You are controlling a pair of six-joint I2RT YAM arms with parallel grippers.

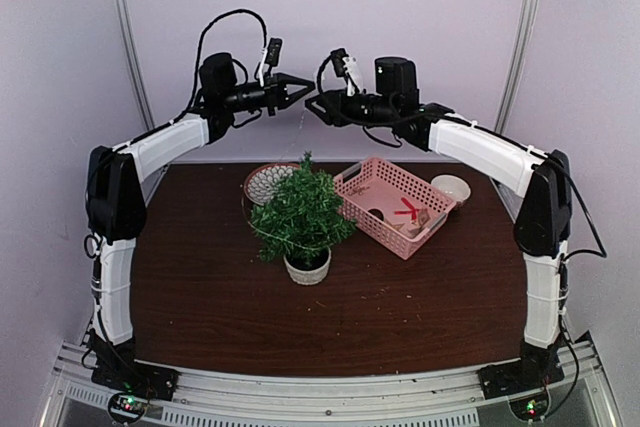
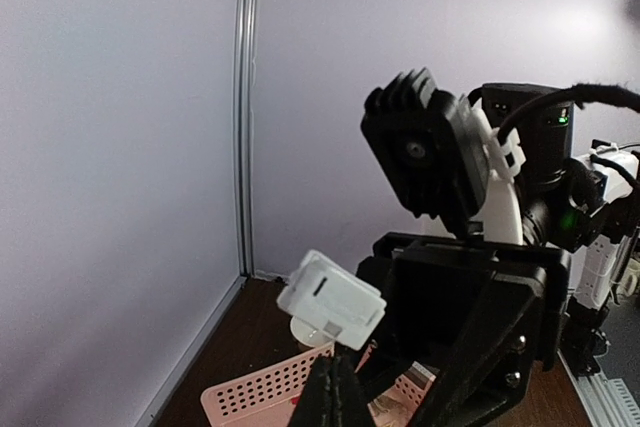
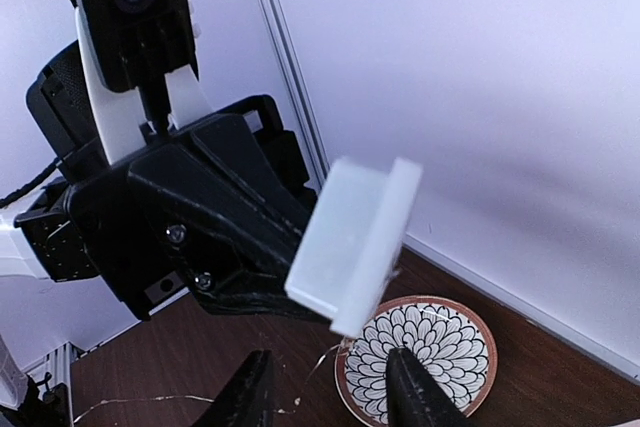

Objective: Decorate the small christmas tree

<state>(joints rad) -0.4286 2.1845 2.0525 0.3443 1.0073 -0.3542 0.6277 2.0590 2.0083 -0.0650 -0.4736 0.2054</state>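
On the dark brown table, leftmost: a round bowl with a black-and-white petal pattern, just behind the small christmas tree, which stands upright in its whitish pot near the centre. Above the tree, the left gripper has its jaws pressed shut on a small white plastic box; the right gripper has its jaws apart just under the box. A pink plastic lattice basket holds a red piece and brownish pieces — kind unclear. A small white cup sits beside its right corner.

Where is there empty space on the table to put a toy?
Bare: the table in front of the small christmas tree, and left of it. Crowded: the back, with patterned bowl, tree, pink basket and white cup.
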